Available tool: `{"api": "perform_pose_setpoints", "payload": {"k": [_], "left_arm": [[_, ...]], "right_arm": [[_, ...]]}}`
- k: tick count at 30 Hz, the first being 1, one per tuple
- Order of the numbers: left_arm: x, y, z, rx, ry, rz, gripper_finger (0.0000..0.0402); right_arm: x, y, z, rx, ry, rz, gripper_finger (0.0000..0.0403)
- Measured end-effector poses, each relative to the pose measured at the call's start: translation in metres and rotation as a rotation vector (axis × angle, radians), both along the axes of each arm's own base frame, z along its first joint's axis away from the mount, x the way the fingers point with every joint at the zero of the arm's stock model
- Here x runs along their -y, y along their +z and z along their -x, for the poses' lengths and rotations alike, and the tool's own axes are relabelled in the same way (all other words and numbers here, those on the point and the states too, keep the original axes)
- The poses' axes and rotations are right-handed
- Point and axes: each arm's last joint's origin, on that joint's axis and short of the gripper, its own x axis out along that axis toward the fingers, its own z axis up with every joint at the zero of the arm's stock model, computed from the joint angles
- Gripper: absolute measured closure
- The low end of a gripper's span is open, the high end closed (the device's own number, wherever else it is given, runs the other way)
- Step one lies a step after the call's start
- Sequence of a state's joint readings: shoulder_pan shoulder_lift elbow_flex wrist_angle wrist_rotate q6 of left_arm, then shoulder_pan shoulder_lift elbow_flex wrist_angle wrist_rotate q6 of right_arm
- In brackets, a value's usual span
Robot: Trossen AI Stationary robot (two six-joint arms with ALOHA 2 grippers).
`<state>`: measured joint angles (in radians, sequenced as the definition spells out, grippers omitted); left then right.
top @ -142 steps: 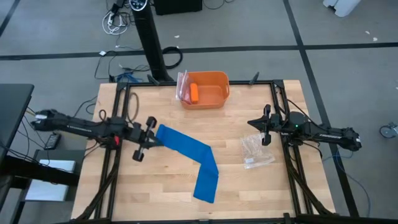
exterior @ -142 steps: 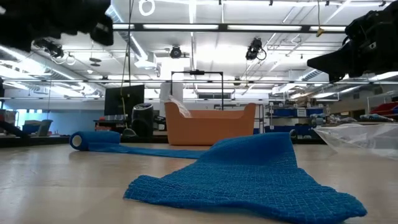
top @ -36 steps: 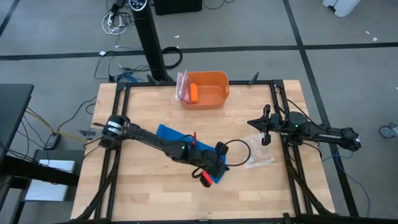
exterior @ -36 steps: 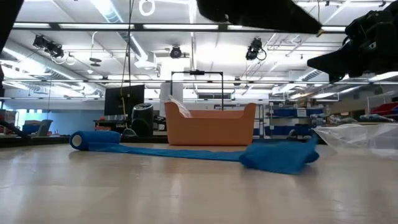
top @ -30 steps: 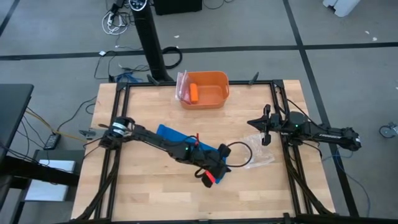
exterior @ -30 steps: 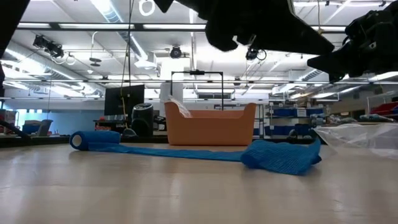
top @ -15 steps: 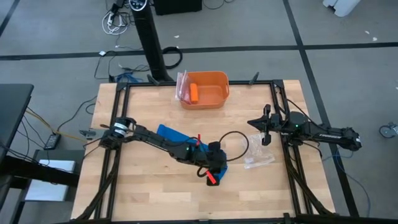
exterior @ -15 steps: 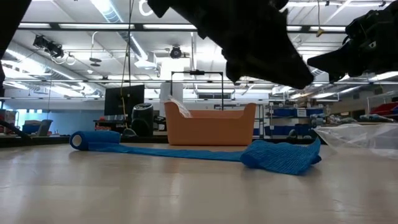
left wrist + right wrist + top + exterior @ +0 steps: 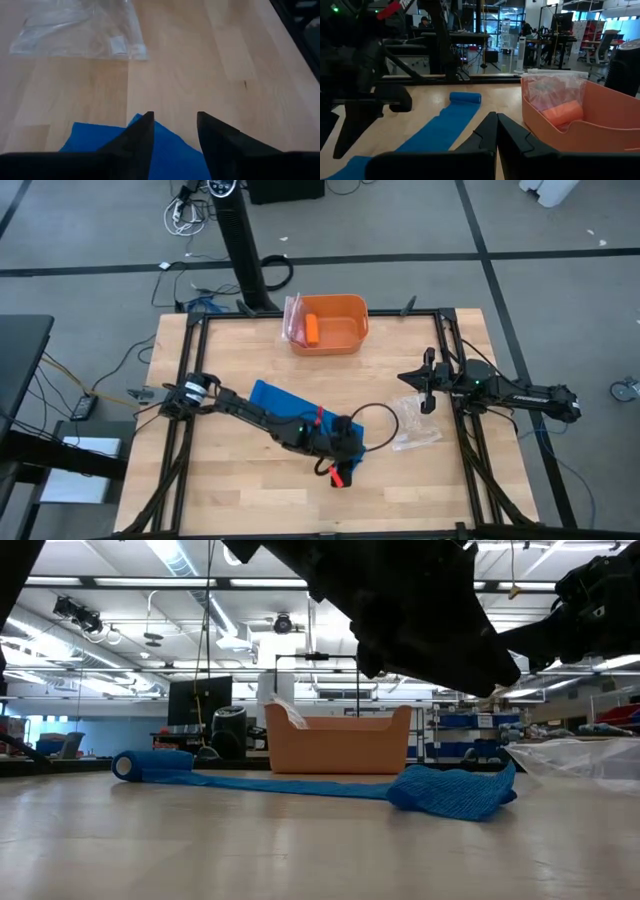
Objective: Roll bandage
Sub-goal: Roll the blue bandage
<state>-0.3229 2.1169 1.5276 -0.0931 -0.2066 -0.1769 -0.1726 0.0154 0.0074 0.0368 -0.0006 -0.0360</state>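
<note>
High view: an orange bin (image 9: 330, 323) is seen at the upper centre of the wooden table (image 9: 230, 490), and inside it an orange cylinder (image 9: 312, 329) is laid next to a crinkled clear bag (image 9: 294, 319) at its left wall. In the right wrist view the same two things are seen behind the bin's near wall. The bandage (image 9: 277, 402) is spread from the centre left of the table toward the middle, with a small rolled end visible at the left of the low view and a bunched end at its right. The left gripper (image 9: 341, 472) is placed over that bunched end, fingers apart, with nothing held. A clear plastic bag (image 9: 412, 424) is lying right of centre. The right gripper (image 9: 424, 388) is kept closed and empty above the table's right side.
</note>
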Motion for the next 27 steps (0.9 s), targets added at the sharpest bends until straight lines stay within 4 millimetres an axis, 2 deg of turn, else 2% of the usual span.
{"api": "perform_pose_setpoints", "payload": {"k": [7, 12, 16, 21, 24, 27], "left_arm": [[0.004, 0.017, 0.006, 0.019, -0.054, -0.019, 0.0247], [0.003, 0.019, 0.005, 0.025, -0.113, 0.033, 0.0269], [-0.004, 0.001, -0.003, -0.023, -0.074, 0.122, 0.0283], [-0.006, -0.028, -0.009, -0.052, -0.012, 0.071, 0.0276], [-0.007, -0.028, -0.012, -0.035, 0.058, 0.043, 0.0265], [-0.008, -0.020, -0.017, 0.003, 0.108, 0.016, 0.0254]], "right_arm": [[0.000, 0.000, 0.000, 0.003, 0.000, 0.001, 0.0392], [0.000, 0.002, 0.000, 0.025, 0.000, 0.005, 0.0392], [0.000, 0.008, 0.000, 0.079, 0.002, -0.006, 0.0392], [0.000, 0.013, 0.001, 0.157, 0.015, -0.120, 0.0392], [0.000, 0.016, 0.001, 0.189, 0.020, -0.135, 0.0392], [0.000, 0.016, 0.001, 0.196, 0.021, -0.142, 0.0392]]}}
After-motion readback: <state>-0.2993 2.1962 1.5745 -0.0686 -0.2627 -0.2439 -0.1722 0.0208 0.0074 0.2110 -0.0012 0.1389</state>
